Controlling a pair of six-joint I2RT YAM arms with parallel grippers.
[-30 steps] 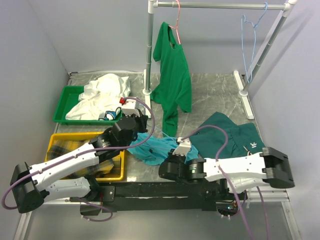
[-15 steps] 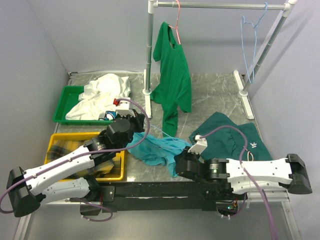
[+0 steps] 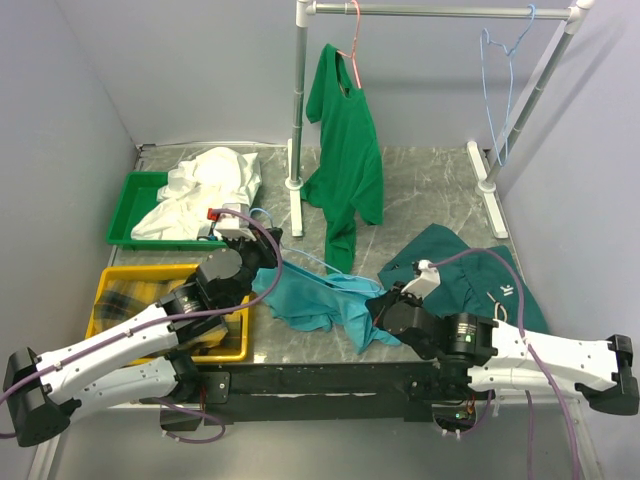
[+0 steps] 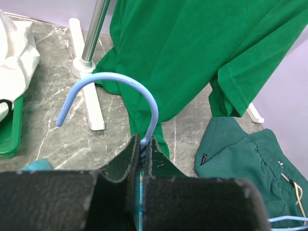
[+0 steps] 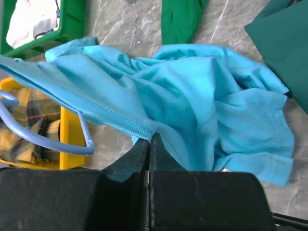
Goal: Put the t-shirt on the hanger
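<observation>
The light turquoise t-shirt (image 3: 318,300) lies bunched on the table between the arms, and its crumpled body fills the right wrist view (image 5: 207,96). My right gripper (image 3: 377,308) is shut on its ribbed collar (image 5: 120,122), which is stretched taut to the left. My left gripper (image 3: 272,258) is shut on the twisted neck of the light-blue wire hanger (image 4: 120,82), with the hook standing up above the fingers. One hanger arm (image 5: 48,142) shows under the collar, and the wire (image 3: 312,263) runs into the cloth.
A bright green shirt (image 3: 347,150) hangs on a pink hanger (image 3: 353,40) from the rack. A second blue hanger (image 3: 505,60) hangs at the right. A dark teal garment (image 3: 480,270) lies right. A green tray (image 3: 135,215) and a yellow bin (image 3: 110,275) stand left.
My right gripper has moved right, drawing the t-shirt collar out with it. My left gripper has moved left and a little up with the hanger. The t-shirt is stretched wider.
</observation>
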